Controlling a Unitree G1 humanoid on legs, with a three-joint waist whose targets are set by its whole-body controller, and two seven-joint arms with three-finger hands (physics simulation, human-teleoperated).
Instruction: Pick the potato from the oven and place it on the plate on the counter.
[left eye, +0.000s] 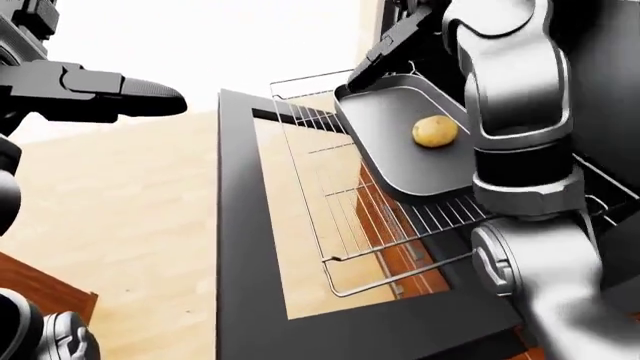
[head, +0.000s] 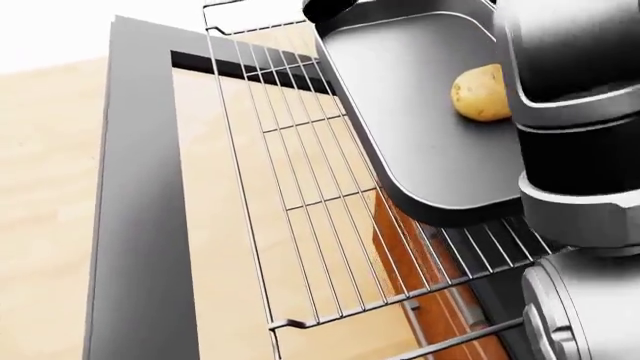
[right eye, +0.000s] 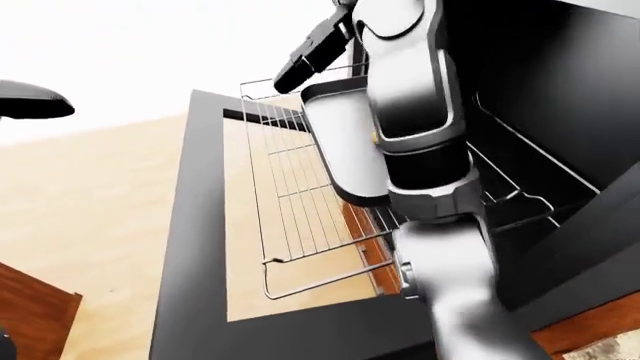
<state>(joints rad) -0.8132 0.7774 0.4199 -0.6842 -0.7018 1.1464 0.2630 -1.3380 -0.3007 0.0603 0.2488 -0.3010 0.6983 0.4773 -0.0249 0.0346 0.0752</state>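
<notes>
Here, in the left-eye view, the potato (left eye: 435, 130) is seen lying on a dark tray (left eye: 400, 142) on the pulled-out oven rack (left eye: 340, 217). The right robot hand (left eye: 385, 49) is held above the tray's upper-left rim, apart from the potato; its opening cannot be told. The left robot hand (left eye: 115, 94) is seen well to the left, holding nothing. In the head view, the potato (head: 480, 93) is partly covered by the right forearm (head: 575, 90).

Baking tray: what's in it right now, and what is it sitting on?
The baking tray holds one potato and sits on the pulled-out wire rack. The right arm covers the tray's right side, so anything there is hidden.
</notes>
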